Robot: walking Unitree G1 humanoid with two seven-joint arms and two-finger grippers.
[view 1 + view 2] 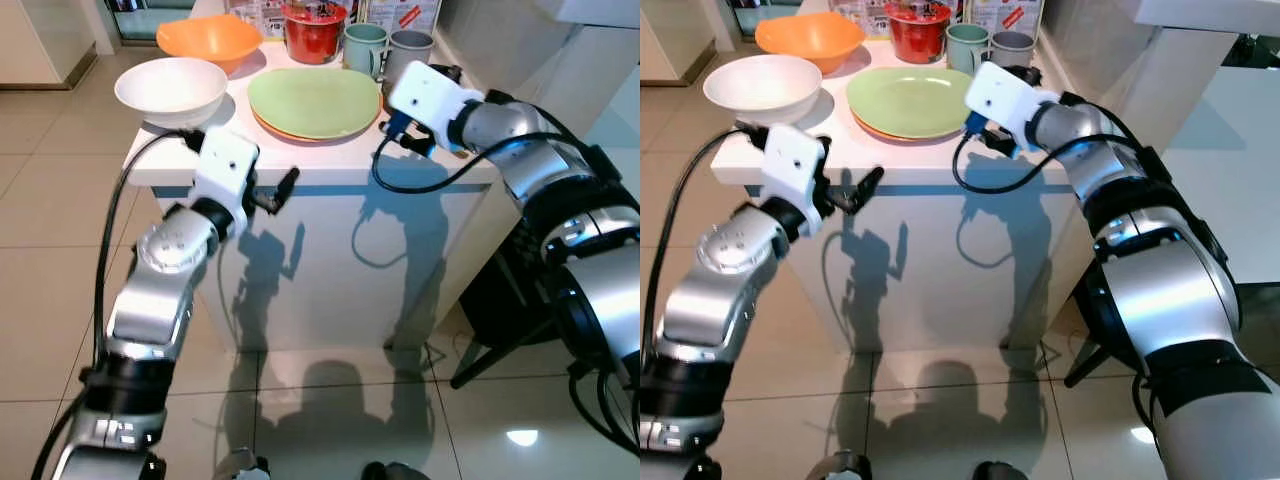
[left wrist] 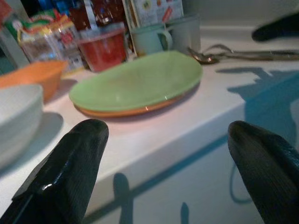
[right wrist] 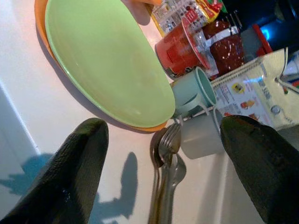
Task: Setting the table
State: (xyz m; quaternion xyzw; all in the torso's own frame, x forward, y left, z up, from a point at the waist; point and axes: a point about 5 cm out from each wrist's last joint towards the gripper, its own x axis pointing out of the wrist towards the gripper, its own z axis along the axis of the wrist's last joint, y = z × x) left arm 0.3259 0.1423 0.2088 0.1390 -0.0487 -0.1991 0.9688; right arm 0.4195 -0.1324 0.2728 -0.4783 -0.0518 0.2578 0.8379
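Green plate (image 1: pixel 314 101) stacked on an orange plate (image 3: pixel 43 28), sitting near the front edge of the white desk (image 1: pixel 330 166), nothing on it. Left hand (image 1: pixel 283 189) just off the desk's front edge, below the plate, fingers spread wide, holding nothing; left forearm angled up toward the desk. Right hand (image 3: pixel 163 163) over the desk at the plate's right, fingers spread wide, holding nothing, above the spoon and fork (image 3: pixel 164 182) lying beside the plate; right arm reaches in from the right, elbow bent. White bowl (image 1: pixel 171 90) left of the plate. Behind the plate: orange bowl (image 1: pixel 209 40), red pot (image 1: pixel 314 32), green mug (image 1: pixel 364 46), grey mug (image 1: pixel 407 50).
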